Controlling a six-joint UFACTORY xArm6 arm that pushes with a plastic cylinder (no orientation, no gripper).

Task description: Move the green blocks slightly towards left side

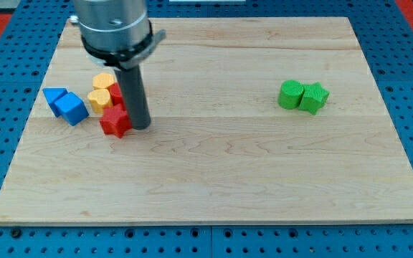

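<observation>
At the view's left, two blue blocks (pixel 66 104) sit together near the wooden board's (pixel 214 172) edge. Just right, two rounded yellow blocks (pixel 102 90) and a red block behind the rod cluster, with a red star (pixel 115 122) touching the tip (pixel 141 125). The arm carries no pincer, only the dark rod. Far right, across bare grained wood, the rounded green block (pixel 290 94) touches the green star (pixel 314 97).

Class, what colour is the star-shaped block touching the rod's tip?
Red: the star block, seen in the camera view, beside my tip.
</observation>
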